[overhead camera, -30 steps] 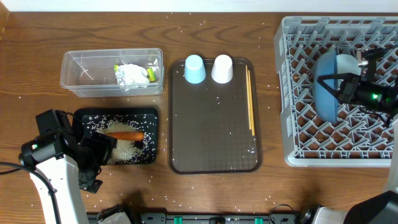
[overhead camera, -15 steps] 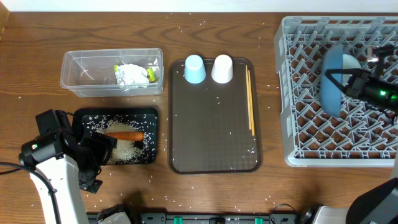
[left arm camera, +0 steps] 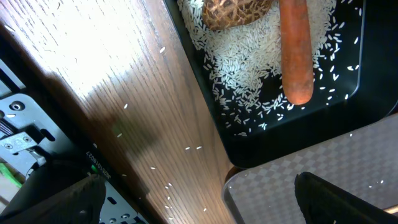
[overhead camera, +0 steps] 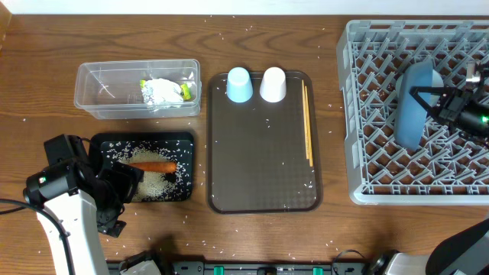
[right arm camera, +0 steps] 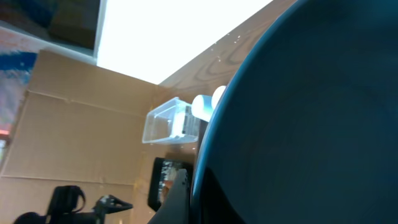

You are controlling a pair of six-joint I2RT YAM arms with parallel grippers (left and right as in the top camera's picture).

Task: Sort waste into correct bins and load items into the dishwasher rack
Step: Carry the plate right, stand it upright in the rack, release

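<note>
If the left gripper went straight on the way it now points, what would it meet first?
Probably the bare table beside a corner of the black tray, just short of the brown serving tray. The left gripper has open, empty jaws. Depth is unclear; a tray rim might come first.

The left arm (overhead camera: 72,229) has a long white shell with rounded edges, set between black joint housings. A small green light (overhead camera: 43,180) glows on one black housing, and a thin black cable (overhead camera: 15,202) curves away from its side. The left gripper (overhead camera: 118,200) is matte black and blocky. In the left wrist view its fingers (left arm camera: 339,198) show only as dark, blurred wedges. The right arm (overhead camera: 466,252) shows a smooth grey shell at the edge of the overhead view. The right gripper (overhead camera: 422,96) is black, with slim dark fingers and a green lamp (overhead camera: 483,118) lit on its body.
</note>
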